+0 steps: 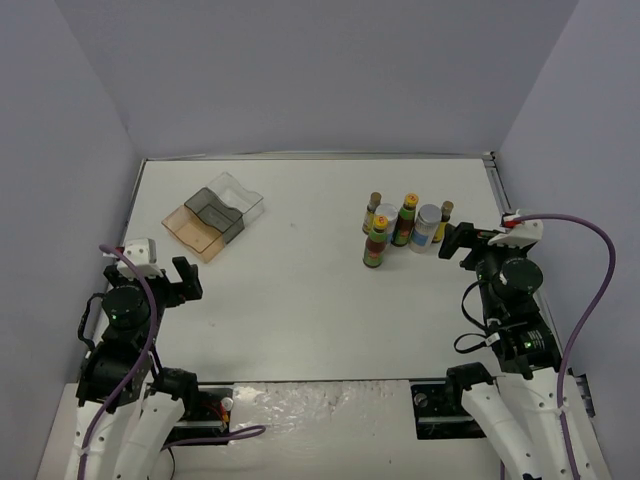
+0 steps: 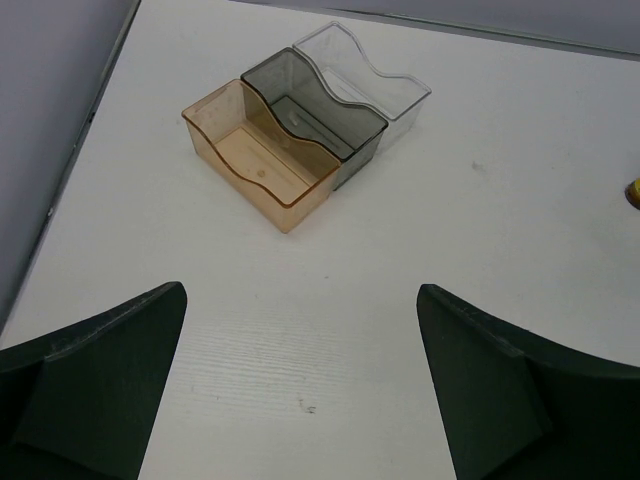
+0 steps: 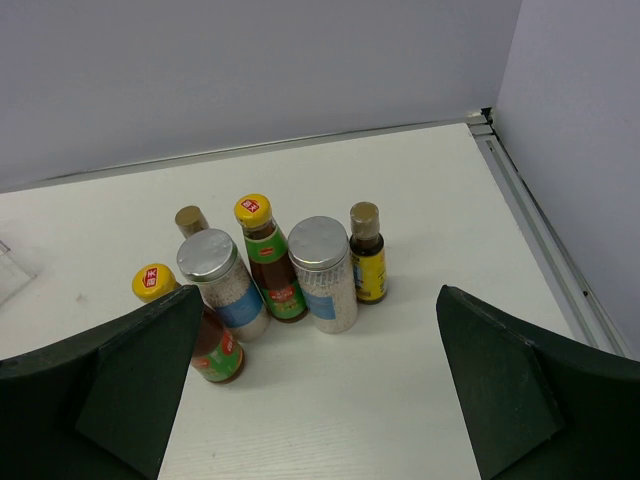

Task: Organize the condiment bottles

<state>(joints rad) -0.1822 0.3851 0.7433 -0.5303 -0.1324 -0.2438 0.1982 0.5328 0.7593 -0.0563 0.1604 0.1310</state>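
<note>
Six condiment bottles stand clustered at the right of the table [image 1: 300, 300]. Two yellow-capped sauces [image 3: 268, 262] [image 3: 212, 345], two pale jars with silver lids [image 3: 322, 275] [image 3: 222, 285] and two slim brown-capped bottles [image 3: 367, 255] [image 3: 190, 220] show in the right wrist view. The cluster [image 1: 405, 225] also shows from above. My right gripper [image 3: 320, 296] [image 1: 455, 243] is open and empty, just near of the bottles, touching none. My left gripper [image 2: 301, 291] [image 1: 187, 278] is open and empty over bare table at the left, near of the boxes.
Three plastic boxes lie side by side at the back left, one orange [image 2: 262, 160], one grey [image 2: 315, 115] and one clear [image 2: 365, 80], all empty. Grey walls enclose the table on three sides. A metal rail [image 3: 530, 210] runs along the right edge.
</note>
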